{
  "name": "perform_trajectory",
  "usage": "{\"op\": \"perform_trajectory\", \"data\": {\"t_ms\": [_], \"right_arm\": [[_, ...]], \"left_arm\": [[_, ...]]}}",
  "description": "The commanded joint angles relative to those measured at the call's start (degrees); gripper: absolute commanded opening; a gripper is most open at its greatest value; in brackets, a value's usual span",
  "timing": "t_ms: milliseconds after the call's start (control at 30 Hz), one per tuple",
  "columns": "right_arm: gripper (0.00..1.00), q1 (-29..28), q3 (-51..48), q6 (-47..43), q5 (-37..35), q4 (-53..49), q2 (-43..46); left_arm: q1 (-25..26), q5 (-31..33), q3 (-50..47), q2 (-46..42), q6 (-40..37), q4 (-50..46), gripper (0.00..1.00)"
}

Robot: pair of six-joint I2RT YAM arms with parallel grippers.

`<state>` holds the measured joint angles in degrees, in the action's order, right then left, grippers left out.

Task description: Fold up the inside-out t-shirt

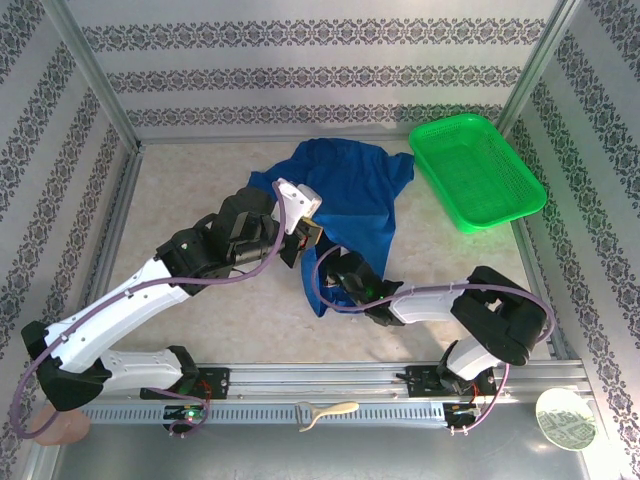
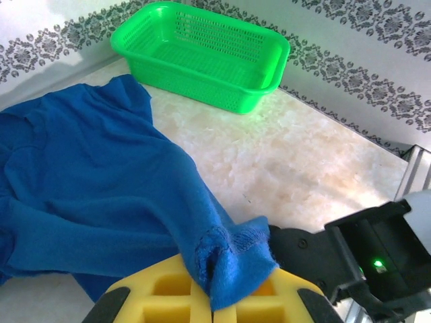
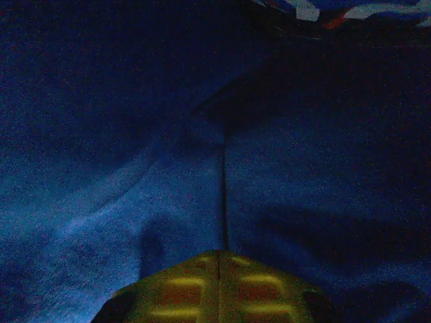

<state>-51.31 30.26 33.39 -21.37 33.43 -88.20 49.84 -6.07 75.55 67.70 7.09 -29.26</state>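
Left end effector [image 2: 213, 289]: pinches hem of royal-blue cotton t-shirt [image 2: 87, 182], probably to spread it.
Right end effector [image 3: 221, 269]: pressed together, buried in cloth.

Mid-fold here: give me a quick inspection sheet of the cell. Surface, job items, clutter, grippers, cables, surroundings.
Surface: pale marbled table, no spills seen.
Job's things: blue t-shirt bunched at mid-table, not yet folded.
Clutter: green mesh basket at the far right, nothing in it; cream tool and round disc on the near ledge.
Grippers: left gripper shut on a hem of the t-shirt; right gripper shut, surrounded by the cloth, and whether it grips the cloth is unclear.
Cables: purple cables loop along both arms, none seen caught.
Surroundings: patterned walls on three sides.
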Motion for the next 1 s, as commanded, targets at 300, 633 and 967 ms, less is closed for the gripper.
{"op": "perform_trajectory", "data": {"t_ms": [300, 633, 967], "right_arm": [[0.00, 1.9, 16.3, 11.3, 3.9, -5.0, -16.4], [0.24, 14.9, 24.6, 20.0, 10.0, -13.4, -18.9], [0.62, 12.7, 39.1, 24.4, 6.5, -27.5, -26.5]], "left_arm": [[0.9, -9.2, 4.8, 0.9, 7.6, 2.1, 0.00], [4.4, -12.5, -0.4, -8.1, 16.3, 8.2, 0.00], [9.9, -16.4, 5.0, 3.4, 21.1, 20.5, 0.00]]}}
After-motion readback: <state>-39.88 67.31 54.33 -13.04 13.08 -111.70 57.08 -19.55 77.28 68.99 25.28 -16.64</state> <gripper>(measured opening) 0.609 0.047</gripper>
